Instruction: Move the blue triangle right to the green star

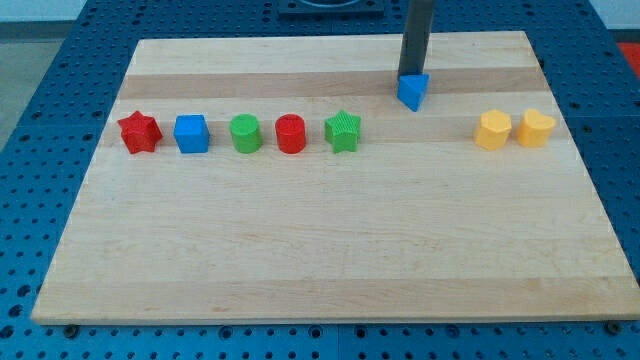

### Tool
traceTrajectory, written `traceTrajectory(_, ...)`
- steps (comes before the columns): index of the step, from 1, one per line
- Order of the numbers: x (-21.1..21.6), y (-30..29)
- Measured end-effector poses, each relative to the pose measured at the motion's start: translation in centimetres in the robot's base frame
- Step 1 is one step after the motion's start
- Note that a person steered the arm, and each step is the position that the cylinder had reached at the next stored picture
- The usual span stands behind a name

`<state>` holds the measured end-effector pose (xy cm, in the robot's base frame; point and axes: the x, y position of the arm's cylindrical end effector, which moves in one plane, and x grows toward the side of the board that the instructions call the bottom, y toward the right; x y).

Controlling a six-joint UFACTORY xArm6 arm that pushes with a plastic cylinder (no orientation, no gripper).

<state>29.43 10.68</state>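
Tip point(412, 77) of dark rod at the top edge of the blue triangle point(412, 91), probably touching; contact hidden by the rod. No pincer on this rig, so no jaw state to report. Triangle up and right of the green star point(342, 131), well apart. Star ends a row on the bench point(320, 250): red star point(139, 132), blue cube point(191, 133), green cylinder point(245, 133), red cylinder point(290, 133). Two yellow blocks point(514, 130) far right.

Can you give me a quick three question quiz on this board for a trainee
1. True or false: my tip sits at the blue triangle's top edge.
2. Which block is nearest the green star? A) red cylinder B) red star C) blue cube
3. How many yellow blocks lie at the view's right?
Key: 1 true; 2 A; 3 two.
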Motion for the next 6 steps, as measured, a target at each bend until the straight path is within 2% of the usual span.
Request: traceTrajectory(6, 5.4, 0.0)
